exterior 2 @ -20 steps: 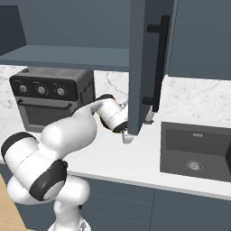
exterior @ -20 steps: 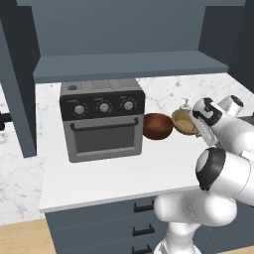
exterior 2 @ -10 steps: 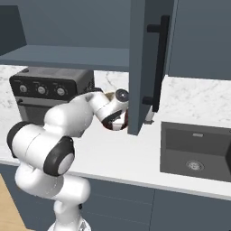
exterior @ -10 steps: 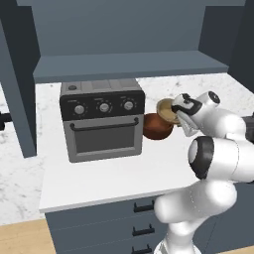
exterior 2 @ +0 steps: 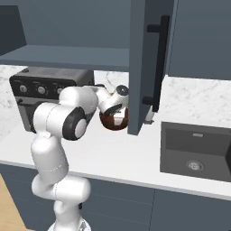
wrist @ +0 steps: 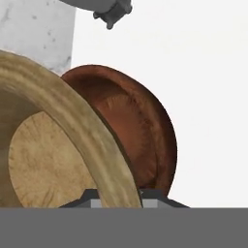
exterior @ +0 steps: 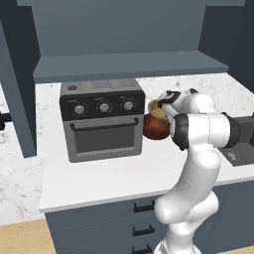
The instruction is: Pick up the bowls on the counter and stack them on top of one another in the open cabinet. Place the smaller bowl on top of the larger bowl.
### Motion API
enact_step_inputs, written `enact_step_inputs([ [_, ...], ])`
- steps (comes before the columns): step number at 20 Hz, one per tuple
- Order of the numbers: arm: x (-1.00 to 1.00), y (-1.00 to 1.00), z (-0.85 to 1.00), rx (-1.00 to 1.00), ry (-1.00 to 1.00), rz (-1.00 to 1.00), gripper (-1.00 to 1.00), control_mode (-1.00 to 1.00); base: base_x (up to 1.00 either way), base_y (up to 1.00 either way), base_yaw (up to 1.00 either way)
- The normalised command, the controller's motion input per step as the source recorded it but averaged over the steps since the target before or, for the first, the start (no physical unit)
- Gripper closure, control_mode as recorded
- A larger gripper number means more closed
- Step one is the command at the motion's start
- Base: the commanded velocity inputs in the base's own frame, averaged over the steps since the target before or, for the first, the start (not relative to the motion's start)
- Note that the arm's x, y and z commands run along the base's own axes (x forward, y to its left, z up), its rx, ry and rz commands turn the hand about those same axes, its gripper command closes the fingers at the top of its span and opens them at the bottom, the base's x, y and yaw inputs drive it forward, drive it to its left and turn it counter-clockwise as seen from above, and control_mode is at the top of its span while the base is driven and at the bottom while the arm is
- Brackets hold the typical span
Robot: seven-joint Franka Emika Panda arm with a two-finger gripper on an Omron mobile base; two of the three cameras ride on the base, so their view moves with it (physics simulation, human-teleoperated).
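My gripper is shut on the rim of the smaller bowl, a light tan shallow bowl held tilted in the air. Just below it the larger bowl, dark reddish-brown, rests on the marble counter beside the toaster oven. In the hand view the tan smaller bowl is very close, its rim between my fingertips, and the larger bowl lies right behind it. The open cabinet's shelf runs above, bare. From the right the larger bowl sits under my hand.
A grey toaster oven with knobs stands left of the bowls. An open cabinet door hangs just right of the hand, close to the bowls. A dark sink is set in the counter further right. Another door panel stands at the far left.
The gripper took the tan bowl off the counter, lifted it and carried it left, from beside the dark bowl to above it. The dark bowl has stayed put.
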Motion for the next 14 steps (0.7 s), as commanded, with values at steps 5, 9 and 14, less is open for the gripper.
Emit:
enact_step_inputs([
  [5, 1.00, 0.22, -0.21, 0.00, 0.15, 0.00, 1.00, -1.00, 0.00, 0.00, 0.00],
  [9, 0.73, 0.14, -0.14, 0.00, 0.05, 0.00, -1.00, -1.00, 0.00, 0.00, 0.00],
  [14, 0.04, -0.01, 0.00, 0.00, 0.00, 0.00, -1.00, -1.00, 0.00, 0.00, 0.00],
])
